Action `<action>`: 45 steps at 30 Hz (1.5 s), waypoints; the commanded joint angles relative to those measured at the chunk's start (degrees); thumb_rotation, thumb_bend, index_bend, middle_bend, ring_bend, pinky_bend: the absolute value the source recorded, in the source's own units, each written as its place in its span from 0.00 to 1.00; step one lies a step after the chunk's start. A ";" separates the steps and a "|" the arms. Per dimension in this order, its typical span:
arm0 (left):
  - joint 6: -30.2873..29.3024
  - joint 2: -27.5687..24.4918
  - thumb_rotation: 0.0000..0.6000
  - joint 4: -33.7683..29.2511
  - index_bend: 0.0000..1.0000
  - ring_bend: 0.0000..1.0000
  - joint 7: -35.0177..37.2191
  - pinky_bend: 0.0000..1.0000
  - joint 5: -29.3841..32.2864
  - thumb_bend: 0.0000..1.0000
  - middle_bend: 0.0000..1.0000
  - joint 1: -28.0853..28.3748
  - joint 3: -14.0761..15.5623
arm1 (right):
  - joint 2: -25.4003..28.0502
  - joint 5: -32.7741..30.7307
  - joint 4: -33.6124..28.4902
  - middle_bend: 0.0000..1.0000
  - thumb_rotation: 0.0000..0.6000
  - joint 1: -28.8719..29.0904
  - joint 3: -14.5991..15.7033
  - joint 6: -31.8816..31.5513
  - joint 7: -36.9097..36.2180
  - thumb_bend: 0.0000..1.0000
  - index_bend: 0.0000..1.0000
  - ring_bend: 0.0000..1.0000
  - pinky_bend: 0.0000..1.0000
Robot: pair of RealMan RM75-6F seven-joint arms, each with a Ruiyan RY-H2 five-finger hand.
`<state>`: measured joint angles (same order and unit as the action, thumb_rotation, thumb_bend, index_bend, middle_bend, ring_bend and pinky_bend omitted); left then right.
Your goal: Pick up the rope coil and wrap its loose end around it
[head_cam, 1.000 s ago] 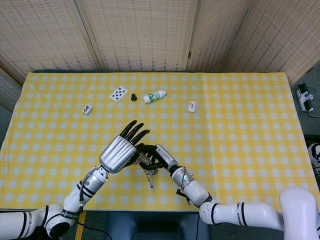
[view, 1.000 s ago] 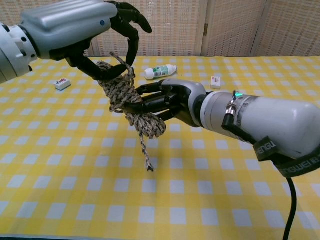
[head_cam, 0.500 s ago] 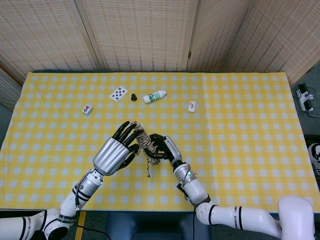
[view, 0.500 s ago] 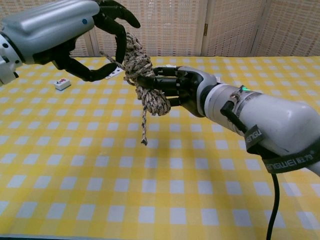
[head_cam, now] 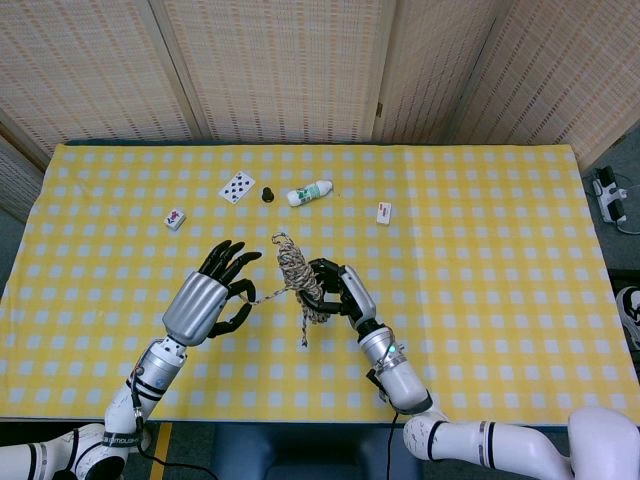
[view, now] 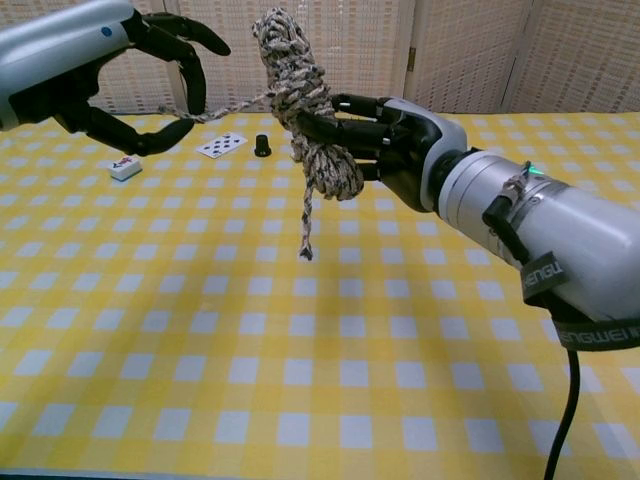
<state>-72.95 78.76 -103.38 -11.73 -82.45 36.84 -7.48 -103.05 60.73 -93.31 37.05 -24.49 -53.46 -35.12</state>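
Left hand: the left hand (head_cam: 205, 302) is raised above the table, silver back up, dark fingers (view: 190, 62) curled and apart; the thumb and a finger pinch the loose end (view: 228, 105) of the rope.
Loose end: a strand stretched taut from the left hand's fingertips across to the coil on the right.
Rope coil: the rope coil (view: 302, 110) is off the table, upright between the two hands; a short tail (view: 306, 215) hangs free below it.
Right hand: the right hand (head_cam: 340, 292) reaches in from the lower right, forearm low, dark fingers (view: 345, 128) wrapped around the lower half of the coil, gripping it.
Table: a yellow and white checked cloth (head_cam: 480, 250) covers the table.
Far side of the cloth, left to right: a small tile (head_cam: 175, 218), a playing card (head_cam: 236, 186), a small black knob (head_cam: 268, 194), a small white bottle (head_cam: 309, 192) lying on its side, a second small tile (head_cam: 384, 211).
Room: woven folding screens (head_cam: 290, 70) stand behind the table; a power strip (head_cam: 612, 199) lies on the floor at the far right.
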 commanded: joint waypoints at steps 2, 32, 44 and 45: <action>1.97 -1.21 1.00 -1.37 0.59 0.00 2.53 0.00 1.77 0.54 0.17 -0.44 -0.31 | 1.52 2.55 -0.74 0.64 1.00 -0.80 1.01 -0.75 0.66 0.73 0.80 0.69 0.70; 8.35 -0.62 1.00 0.99 0.42 0.01 -4.66 0.00 7.50 0.41 0.16 0.18 0.37 | 8.47 10.68 0.05 0.64 1.00 0.37 4.84 -9.72 24.93 0.73 0.80 0.70 0.70; 0.19 -2.09 1.00 9.39 0.41 0.03 -4.14 0.00 6.70 0.41 0.16 -5.10 0.46 | 17.96 13.41 -2.83 0.64 1.00 -2.55 7.29 -9.03 21.25 0.73 0.80 0.69 0.70; -1.15 -2.14 1.00 10.63 0.41 0.03 -3.92 0.00 6.11 0.41 0.16 -5.92 0.63 | 18.70 13.58 -3.02 0.64 1.00 -2.96 7.45 -9.30 20.84 0.73 0.80 0.69 0.70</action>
<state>-71.95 76.81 -94.89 -16.00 -75.04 32.41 -7.22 -85.48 74.40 -95.57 34.89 -17.44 -62.70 -13.29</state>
